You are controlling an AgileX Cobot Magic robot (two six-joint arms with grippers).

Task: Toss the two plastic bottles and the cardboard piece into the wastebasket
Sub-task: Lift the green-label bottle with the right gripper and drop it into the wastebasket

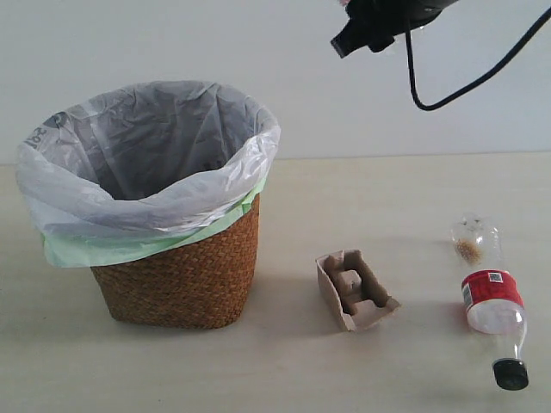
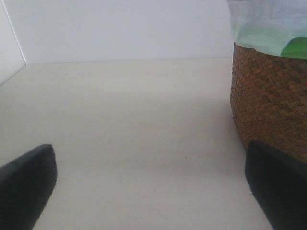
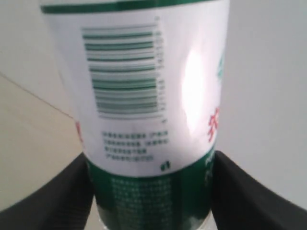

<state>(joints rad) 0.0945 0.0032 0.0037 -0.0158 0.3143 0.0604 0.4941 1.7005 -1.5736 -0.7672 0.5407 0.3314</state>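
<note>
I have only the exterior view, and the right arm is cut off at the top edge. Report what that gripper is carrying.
Observer: In the right wrist view the right gripper is shut on the bottle with the white-green label, with one finger on each side of it.
Operator: Now give me the left gripper. It is nowhere in my picture.
Observer: In the left wrist view the left gripper is open with nothing between its fingers. It is above the table, with the wastebasket right beside one finger.
</note>
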